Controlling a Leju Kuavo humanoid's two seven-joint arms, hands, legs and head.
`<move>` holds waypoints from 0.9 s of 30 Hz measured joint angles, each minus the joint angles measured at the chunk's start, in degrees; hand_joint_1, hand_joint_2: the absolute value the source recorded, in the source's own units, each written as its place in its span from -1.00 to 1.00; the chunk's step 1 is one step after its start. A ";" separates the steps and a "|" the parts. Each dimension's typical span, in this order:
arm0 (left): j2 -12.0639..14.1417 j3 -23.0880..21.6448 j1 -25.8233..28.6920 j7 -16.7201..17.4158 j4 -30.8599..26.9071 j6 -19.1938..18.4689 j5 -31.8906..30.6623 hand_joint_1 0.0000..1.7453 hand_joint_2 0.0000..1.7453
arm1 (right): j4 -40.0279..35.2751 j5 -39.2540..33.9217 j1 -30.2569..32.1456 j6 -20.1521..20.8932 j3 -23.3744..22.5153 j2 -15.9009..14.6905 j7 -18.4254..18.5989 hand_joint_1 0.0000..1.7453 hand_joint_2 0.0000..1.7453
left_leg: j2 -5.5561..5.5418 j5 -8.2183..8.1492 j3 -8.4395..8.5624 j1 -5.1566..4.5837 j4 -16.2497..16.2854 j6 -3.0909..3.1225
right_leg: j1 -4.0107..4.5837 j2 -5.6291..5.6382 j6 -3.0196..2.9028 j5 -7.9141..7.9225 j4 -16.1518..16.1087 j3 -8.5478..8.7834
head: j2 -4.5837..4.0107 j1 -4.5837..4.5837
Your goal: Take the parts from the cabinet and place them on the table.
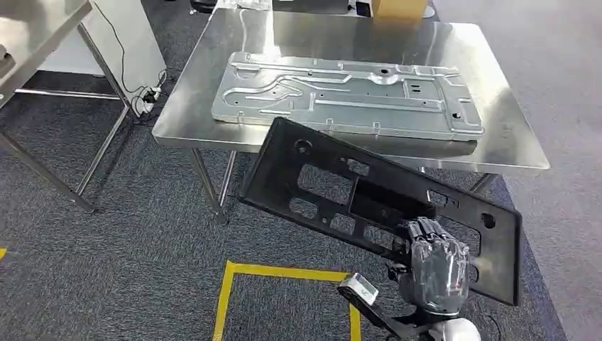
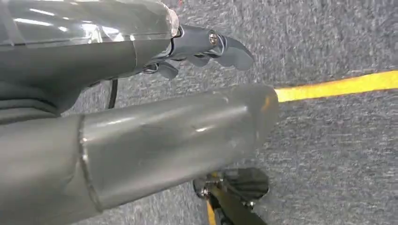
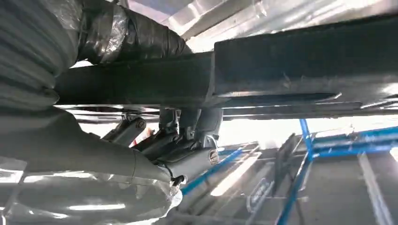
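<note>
Right hand: the right hand point(image 1: 433, 264) grips the lower edge of a black panel point(image 1: 369, 199), fingers point(image 3: 185, 140) wrapped over its rim, thumb on the other face.
Black panel: flat, with cut-out slots and holes, held tilted in the air, its upper left corner over the near edge of the tabletop point(image 1: 497, 135), the rest out above the carpet.
Left hand: the left hand point(image 2: 202, 47) hangs over grey carpet point(image 2: 328, 154) with nothing in it, fingers loosely curled and apart.
Silver part: a stamped metal panel point(image 1: 348, 96) lies flat on the tabletop, just beyond the black panel.
Floor: yellow tape point(image 1: 284, 273) marks a box on the carpet below the black panel.
Side: a second steel table point(image 1: 35, 35) stands to the left.
</note>
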 joint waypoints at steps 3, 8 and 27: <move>0.02 -0.09 0.04 0.02 0.15 -0.09 -0.02 -1.00 -1.00 | 1.64 0.35 -1.65 -0.02 0.15 -0.98 0.13 1.00 1.00 | -0.36 -1.19 1.76 0.04 0.00 -0.52 | -0.38 -0.21 -0.12 9.11 -11.03 3.36 | 0.00 0.00; 0.07 -0.33 -0.08 0.11 0.24 0.02 -0.02 -1.00 -1.00 | 3.14 0.41 -2.65 -0.04 0.68 -1.75 0.37 1.00 1.00 | -0.42 -1.70 1.67 -0.14 -0.54 -2.21 | 0.56 -0.28 -1.90 8.69 -15.54 4.56 | 0.00 -0.02; 0.90 -0.70 -0.40 0.39 0.74 -0.02 -0.87 -1.00 -1.00 | 10.49 7.56 -10.29 6.25 3.37 -3.85 5.38 1.00 1.00 | -0.39 1.68 -1.41 -0.08 -0.39 -0.10 | 0.69 0.00 -1.08 2.06 -10.93 7.05 | 0.00 -0.02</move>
